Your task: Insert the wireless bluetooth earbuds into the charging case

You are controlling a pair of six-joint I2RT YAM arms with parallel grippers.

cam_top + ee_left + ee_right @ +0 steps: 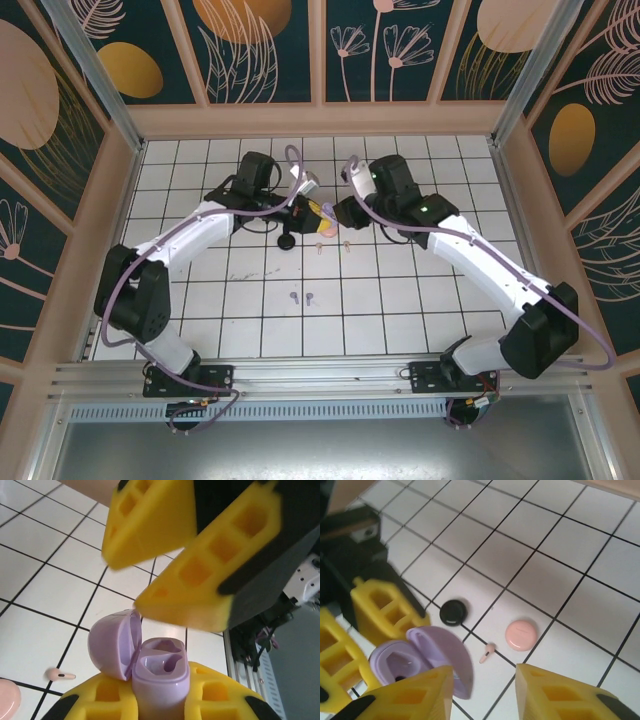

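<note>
"Where were the two lilac earbuds [294,297]?"

"Loose on the table [420,320], midway across, towards its near edge. A pink earbud [487,653] lay beside the pink case [521,634]."

"And the lilac case [160,672]?"

"Lid open, nearer the far edge, pinched in the left gripper [161,700]. The right gripper [485,692] hung just beside it, fingers apart, gripping nothing."
</note>
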